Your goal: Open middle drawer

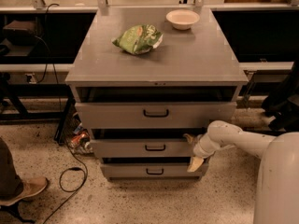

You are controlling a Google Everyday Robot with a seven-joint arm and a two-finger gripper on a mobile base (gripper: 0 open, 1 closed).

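I see the gripper (192,150) at the middle drawer (140,148) right edge, jaws spread across it (contact unclear); floor (140,199) open in front.

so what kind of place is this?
Probably a lab or workshop: grey drawer cabinet, cable on speckled floor, dark benches behind. The gripper sits at the right end of the middle drawer.

— Your arm (243,141), what covering?
— Smooth white shell, rounded tube links, bulbous wrist. Your gripper (192,150): pale tan fingers (195,164), spread apart, at the right end of the middle drawer (121,148).
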